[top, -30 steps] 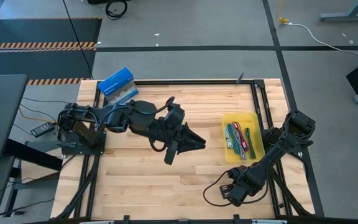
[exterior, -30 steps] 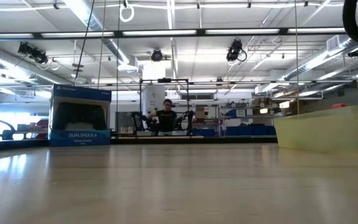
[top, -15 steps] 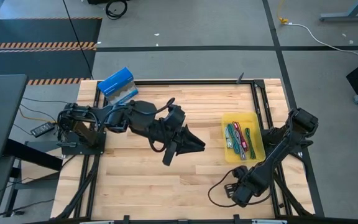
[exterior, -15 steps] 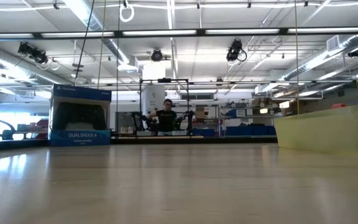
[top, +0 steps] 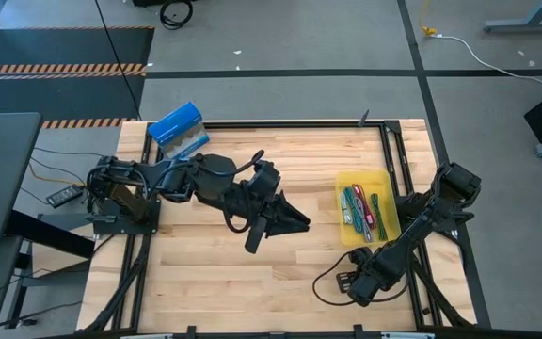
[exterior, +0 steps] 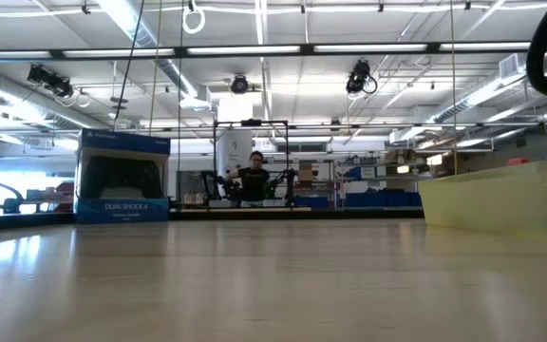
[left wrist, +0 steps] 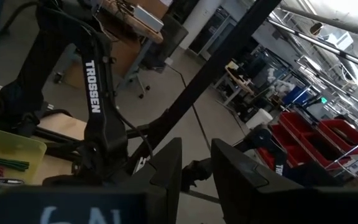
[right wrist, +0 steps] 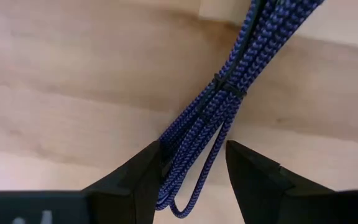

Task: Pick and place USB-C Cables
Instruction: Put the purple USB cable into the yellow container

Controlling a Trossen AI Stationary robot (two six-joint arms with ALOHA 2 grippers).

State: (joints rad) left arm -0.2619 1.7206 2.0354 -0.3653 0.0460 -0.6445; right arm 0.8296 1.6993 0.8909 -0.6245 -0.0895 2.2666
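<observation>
Where right pincer point(right wrist: 194, 168) straddles: purple cable point(right wrist: 229, 93) (between fingers).

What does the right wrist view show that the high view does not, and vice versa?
Only the right wrist view: a purple braided cable bundle lying on the wooden table between the fingers of the open right pincer. Only the high view: the yellow tray holding other cables, the blue box, the left pincer mid-table. Both: that table.

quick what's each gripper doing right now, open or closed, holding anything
Left gripper: open, holding nothing, raised above mid-table.
Right gripper: fingers either side of the purple cable, near the table's front-right; a firm grip cannot be told.
</observation>
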